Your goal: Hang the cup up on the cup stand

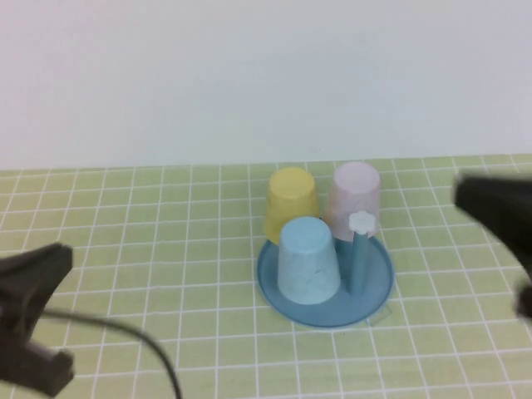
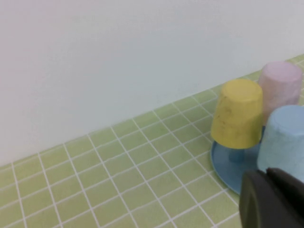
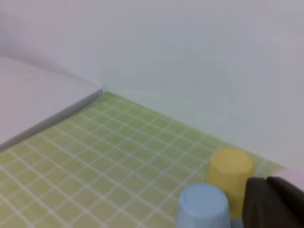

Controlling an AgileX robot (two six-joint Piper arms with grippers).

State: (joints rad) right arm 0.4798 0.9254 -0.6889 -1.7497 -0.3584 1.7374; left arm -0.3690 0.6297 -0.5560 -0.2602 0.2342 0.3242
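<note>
Sitting mouth-down over one of the stand's posts, the light blue cup (image 1: 308, 259) is at the front of the cup stand (image 1: 378, 287), upside down so it would drain and stay put on its peg. Behind it the yellow cup (image 1: 291, 202) and the pale pink cup (image 1: 354, 198) are inverted the same way on their own posts, the three close together. One post with a white flower knob (image 1: 362, 223) stands bare just beside the blue cup, on my right side of the stand.

My right claw (image 1: 492, 206) hangs off to the right of the stand, raised above the green tiled table (image 1: 150, 249) and well apart from every cup; its fingers are together and grip nothing. I judge it has no reason to hold on, since the cup rests on the stand by its own weight. My left claw (image 1: 33, 320) is moving high at the near left, far from the stand, also pressed together and empty, because this job needs only one arm.

To my eye the hanging looks done.
</note>
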